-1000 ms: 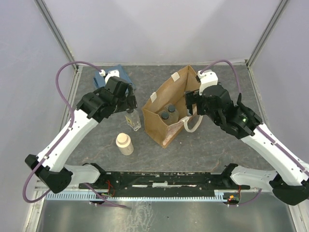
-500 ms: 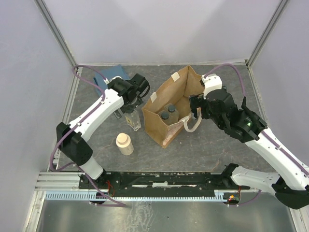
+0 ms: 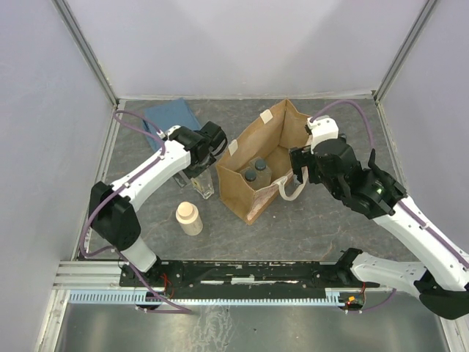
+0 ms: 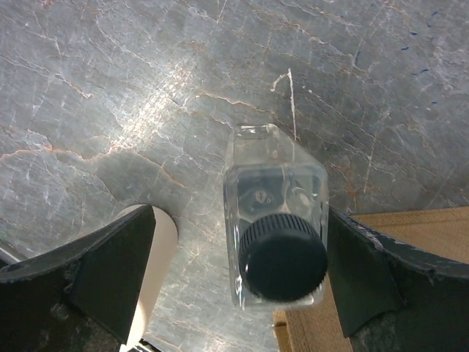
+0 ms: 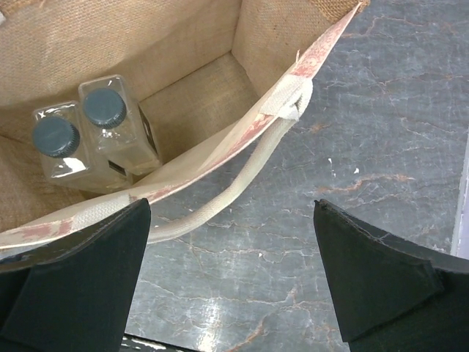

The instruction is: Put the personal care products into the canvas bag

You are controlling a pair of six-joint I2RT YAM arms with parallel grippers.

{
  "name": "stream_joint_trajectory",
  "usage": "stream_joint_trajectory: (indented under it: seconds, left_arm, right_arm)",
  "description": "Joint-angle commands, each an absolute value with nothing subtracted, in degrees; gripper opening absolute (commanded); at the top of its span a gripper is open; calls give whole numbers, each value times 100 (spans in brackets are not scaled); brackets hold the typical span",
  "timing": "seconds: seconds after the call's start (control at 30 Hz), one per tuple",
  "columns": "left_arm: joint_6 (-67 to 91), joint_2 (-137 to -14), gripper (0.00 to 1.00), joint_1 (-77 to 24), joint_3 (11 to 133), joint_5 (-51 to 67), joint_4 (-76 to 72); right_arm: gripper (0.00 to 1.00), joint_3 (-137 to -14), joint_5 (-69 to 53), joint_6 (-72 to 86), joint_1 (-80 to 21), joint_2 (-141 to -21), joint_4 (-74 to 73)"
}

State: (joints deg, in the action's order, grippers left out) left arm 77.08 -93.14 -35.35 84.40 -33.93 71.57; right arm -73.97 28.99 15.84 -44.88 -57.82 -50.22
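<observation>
Looking from the top camera, I see the tan-brown upright canvas bag (image 3: 267, 136), two small clear square bottles with dark caps (image 3: 255, 172) inside it. A third such bottle (image 3: 203, 182) stands just left of the bag, the cream-coloured round bottle (image 3: 189, 218) near it. Left wrist camera: the left gripper (image 4: 242, 264) has wide jaws on both sides of the third bottle. Right wrist camera: the right gripper (image 5: 231, 257) is wide open above the bag's rim

Your left pincer (image 4: 242, 273) straddles clear bottle (image 4: 275, 220): cream bottle (image 4: 155, 275) crowds one finger, canvas bag (image 4: 344, 330) wall crowds other. Bag mouth open to you; two bottles (image 5: 95, 136) fill one corner, rest of floor free. Note handle (image 5: 242, 176) drooping outside.
</observation>
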Motion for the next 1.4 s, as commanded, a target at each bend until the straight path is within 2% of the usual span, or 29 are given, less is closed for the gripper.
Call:
stream_joint_trajectory:
  seconds: [0.0, 0.07, 0.13, 0.37, 0.47, 0.57, 0.87, 1.07, 1.23, 1.37]
  left_arm:
    - [7793, -9452, 97, -3446, 8233, -3487, 6671]
    - [7738, -9482, 95, -3422, 8197, -3487, 6556]
    - [7670, -9502, 88, -3390, 8173, -3493, 6472]
    - [7424, -9513, 40, -3280, 7960, -3411, 6059]
    - [7175, -9527, 16, -3213, 7877, -3239, 5871]
    - [6331, -9370, 4, -3207, 7761, -2934, 5299]
    - [3943, -8212, 3, -3158, 8044, -3268, 4773]
    - [2781, -8062, 3, -2956, 9024, -3129, 5009]
    - [2004, -8148, 3, -2937, 10167, -2343, 5001]
    - [1525, -8318, 3, -2945, 11174, -1429, 4876]
  right_arm:
    - [100, -7369, 3199, 1435, -4453, -5887, -4833]
    - [100, -7440, 3159, 1447, -4375, -5983, -4837]
    - [100, -7509, 3060, 1509, -4274, -6038, -4822]
    - [99, -7661, 2769, 1635, -3987, -6076, -4768]
    - [99, -7724, 2834, 1641, -3927, -6096, -4908]
    - [98, -7803, 2693, 1652, -3731, -6099, -4972]
    - [96, -8259, 1812, 1502, -2855, -6513, -5003]
    - [91, -8175, 1336, 1608, -2424, -6898, -4550]
    - [81, -7715, 1122, 1661, -2168, -6981, -3960]
    - [68, -7417, 1029, 1635, -2091, -7064, -3690]
